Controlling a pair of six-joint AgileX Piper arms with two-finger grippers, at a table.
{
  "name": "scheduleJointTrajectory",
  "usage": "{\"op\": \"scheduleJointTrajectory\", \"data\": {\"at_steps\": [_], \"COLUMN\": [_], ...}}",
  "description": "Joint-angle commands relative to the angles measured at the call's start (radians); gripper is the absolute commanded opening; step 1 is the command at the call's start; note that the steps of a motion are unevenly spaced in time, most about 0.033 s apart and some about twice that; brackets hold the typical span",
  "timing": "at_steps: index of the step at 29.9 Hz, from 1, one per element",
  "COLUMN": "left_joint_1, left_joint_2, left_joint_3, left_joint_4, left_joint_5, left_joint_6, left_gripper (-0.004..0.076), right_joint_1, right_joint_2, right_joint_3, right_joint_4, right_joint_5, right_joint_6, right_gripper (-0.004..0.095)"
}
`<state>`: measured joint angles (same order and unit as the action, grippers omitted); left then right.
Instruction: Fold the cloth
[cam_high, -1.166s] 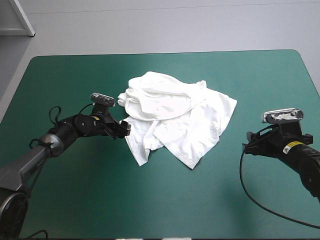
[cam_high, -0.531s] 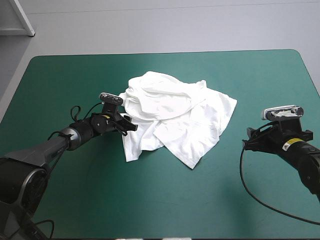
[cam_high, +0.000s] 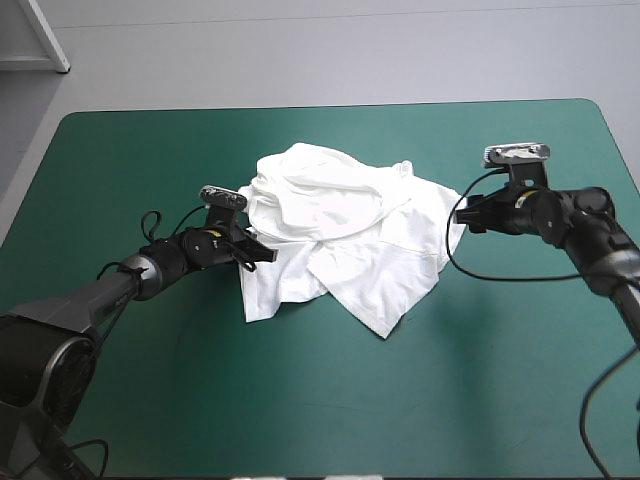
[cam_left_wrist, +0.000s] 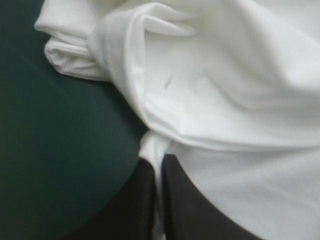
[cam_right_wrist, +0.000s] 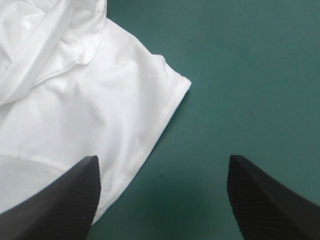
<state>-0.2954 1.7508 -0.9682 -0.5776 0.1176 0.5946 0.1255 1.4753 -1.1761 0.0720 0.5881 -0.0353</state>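
The T-shirt (cam_high: 345, 235) lies crumpled at the frame's centre on the teal-green cover (cam_high: 300, 400). The left gripper (cam_high: 258, 252), left of centre, is clamped on its left edge. The right gripper (cam_high: 462, 217), right of centre, stands spread apart at its right hem.

1. The T-shirt (cam_high: 340, 235) lies in a crumpled heap on the table (cam_high: 300, 400), at mid-width and somewhat nearer the far edge than the near one.
2. The left tool (cam_high: 262, 252) sits at the heap's left edge. In the left wrist view, its fingers (cam_left_wrist: 185, 210) pinch a fold of the T-shirt between them.
3. The right tool (cam_high: 462, 217) sits at the heap's right edge. In the right wrist view, its fingers stand apart, one over the T-shirt's hem and the other over bare table.
4. The two tools face each other, with the heap between them.
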Motion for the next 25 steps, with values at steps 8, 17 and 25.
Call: {"op": "scheduleJointTrajectory", "data": {"at_steps": [8, 17, 25], "left_joint_1": [-0.005, -0.005, -0.005], "left_joint_2": [-0.029, -0.029, -0.031], "left_joint_3": [-0.011, -0.009, -0.009], "left_joint_4": [-0.01, -0.01, -0.01], "left_joint_5": [0.063, 0.081, 0.098], "left_joint_6": [-0.001, -0.001, -0.001], "left_gripper": [0.0021, 0.0021, 0.0019], "right_joint_1": [-0.001, -0.011, -0.011], "right_joint_2": [0.294, 0.448, 0.446], "right_joint_3": [-0.245, -0.308, -0.309], "right_joint_4": [-0.002, 0.046, 0.084], "right_joint_5": [0.037, 0.022, -0.057], "right_joint_6": [0.003, 0.003, -0.013], "right_gripper": [0.0671, 0.0667, 0.0112]}}
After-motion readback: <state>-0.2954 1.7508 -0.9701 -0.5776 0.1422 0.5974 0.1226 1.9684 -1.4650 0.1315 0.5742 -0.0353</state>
